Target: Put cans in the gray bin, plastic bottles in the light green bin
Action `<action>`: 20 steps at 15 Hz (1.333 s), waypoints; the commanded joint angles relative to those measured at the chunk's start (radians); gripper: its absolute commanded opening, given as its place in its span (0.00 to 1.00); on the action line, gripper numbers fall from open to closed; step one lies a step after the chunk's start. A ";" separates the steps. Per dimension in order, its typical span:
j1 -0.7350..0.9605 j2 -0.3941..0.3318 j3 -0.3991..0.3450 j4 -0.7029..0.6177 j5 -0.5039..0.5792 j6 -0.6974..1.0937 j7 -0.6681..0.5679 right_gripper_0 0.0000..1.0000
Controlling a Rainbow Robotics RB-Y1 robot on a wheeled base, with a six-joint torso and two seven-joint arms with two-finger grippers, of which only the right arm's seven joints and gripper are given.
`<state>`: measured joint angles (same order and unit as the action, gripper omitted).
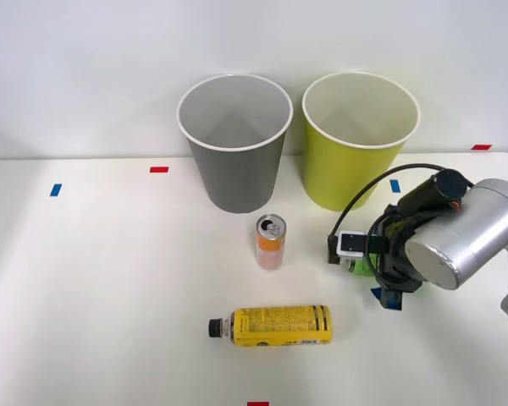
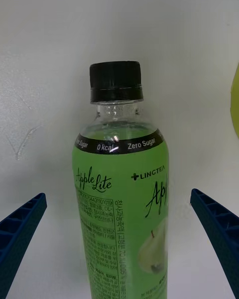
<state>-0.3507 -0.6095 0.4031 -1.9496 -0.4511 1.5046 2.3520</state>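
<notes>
Green-label bottle (image 2: 122,199) between fingers | right pincer (image 2: 119,239) wide open, touching nothing

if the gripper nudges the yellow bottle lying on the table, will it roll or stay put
The yellow bottle lies on its side and looks round, so it would probably roll toward or away from the bins. It appears full, so likely heavy. The glossy label may be slippery.

A green-labelled plastic bottle (image 2: 122,199) with a black cap (image 2: 115,81) lies on the white bench (image 2: 45,55), between the spread blue fingers (image 2: 20,231) of the right end effector (image 2: 119,239), touching neither.
</notes>
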 commanded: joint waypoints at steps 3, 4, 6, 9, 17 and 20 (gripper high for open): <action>-0.030 0.042 0.011 0.066 0.045 -0.001 0.001 1.00; -0.030 0.042 0.011 0.066 0.046 0.000 0.000 1.00; -0.030 0.042 0.011 0.066 0.048 0.000 0.001 1.00; -0.030 0.042 0.019 0.066 0.049 0.000 0.000 1.00; -0.028 0.048 0.057 0.066 0.109 -0.001 -0.011 1.00; -0.030 0.048 0.060 0.066 0.106 -0.001 -0.013 0.15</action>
<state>-0.3799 -0.5615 0.4623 -1.8840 -0.3438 1.5037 2.3423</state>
